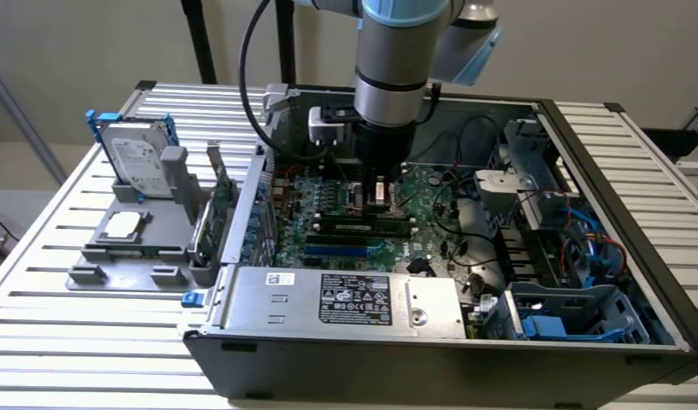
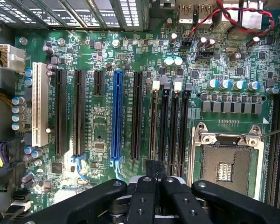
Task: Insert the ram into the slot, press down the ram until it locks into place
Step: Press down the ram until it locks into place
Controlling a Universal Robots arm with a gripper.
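Green motherboard point(image 1: 423, 192) lies inside the open computer case point(image 1: 440, 342) on a slatted table point(image 1: 52, 282); the gripper point(image 2: 155, 173), jaws pressed together, hovers over the black slot point(image 2: 164, 130) among its parallel neighbours; the ram point(image 1: 364, 226) lies seated across the board, just near of the arm point(image 1: 400, 68), in the exterior view.

You're looking at what seems a lab or test bench: an opened computer case point(image 1: 440, 342) on a slatted aluminium table point(image 1: 52, 256), hard drive point(image 1: 137, 158) at nine o'clock.
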